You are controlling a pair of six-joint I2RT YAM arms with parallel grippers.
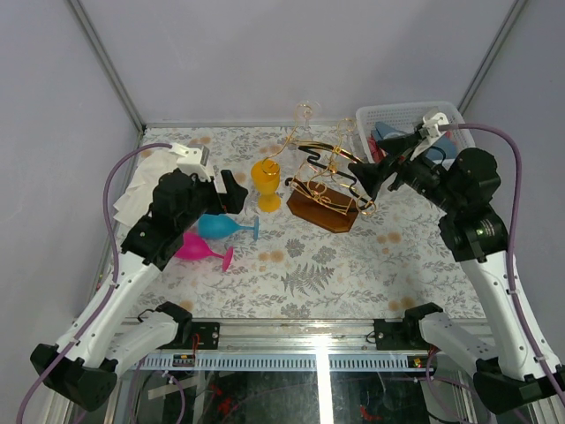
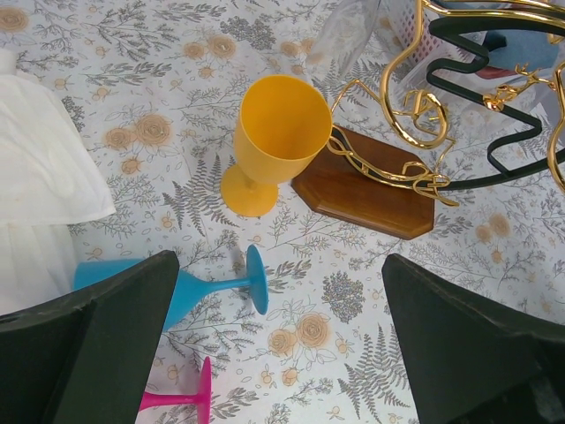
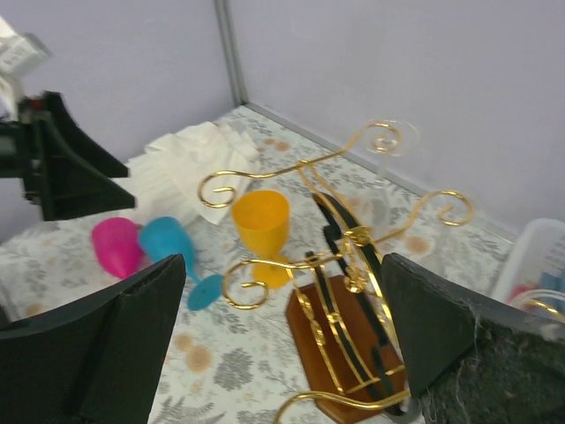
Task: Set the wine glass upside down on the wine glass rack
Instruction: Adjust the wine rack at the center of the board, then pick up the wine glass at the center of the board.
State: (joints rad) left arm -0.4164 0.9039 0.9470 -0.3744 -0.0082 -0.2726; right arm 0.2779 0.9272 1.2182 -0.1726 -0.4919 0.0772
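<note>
**Top external**
- Left gripper (image 1: 231,194): jaws apart, nothing between them.
- Just ahead of it stands an upright yellow plastic goblet (image 1: 266,181).
- Beside its wrist, on the near side, two plastic glasses lie on their sides next to each other: a blue one (image 1: 221,227) and a pink one (image 1: 196,248).
- A crumpled white cloth (image 1: 141,190) lies on its outer side.
- Right gripper (image 1: 371,161): jaws apart and empty, at the right edge of the wine glass rack (image 1: 322,208), a stand of curly gold wire with a black arched bar on a brown wooden base.
- The clear wine glass (image 1: 305,112) sits at the rack's far gold curl, beyond and left of the right gripper, apart from its fingers.
- A white plastic basket (image 1: 402,113) is directly behind the right gripper. It holds blue pieces and something red; what they are cannot be told.

**Left wrist**
- Fingers (image 2: 97,344) stand wide, with bare patterned tablecloth between them.
- The goblet is straight ahead, its foot just beside a corner of the wooden base.
- The blue glass runs out from under the left finger, and only the pink glass's foot and stem show at the lower edge.
- The clear glass is faint, ahead and to the right, behind a gold arm.

**Right wrist**
- Fingers (image 3: 97,353) are spread, with the rack ahead and between them.
- The clear glass hangs at the far curl and appears foot up, bowl down.
- The basket is at the right finger's outer side, with blue and pink bits inside
</note>
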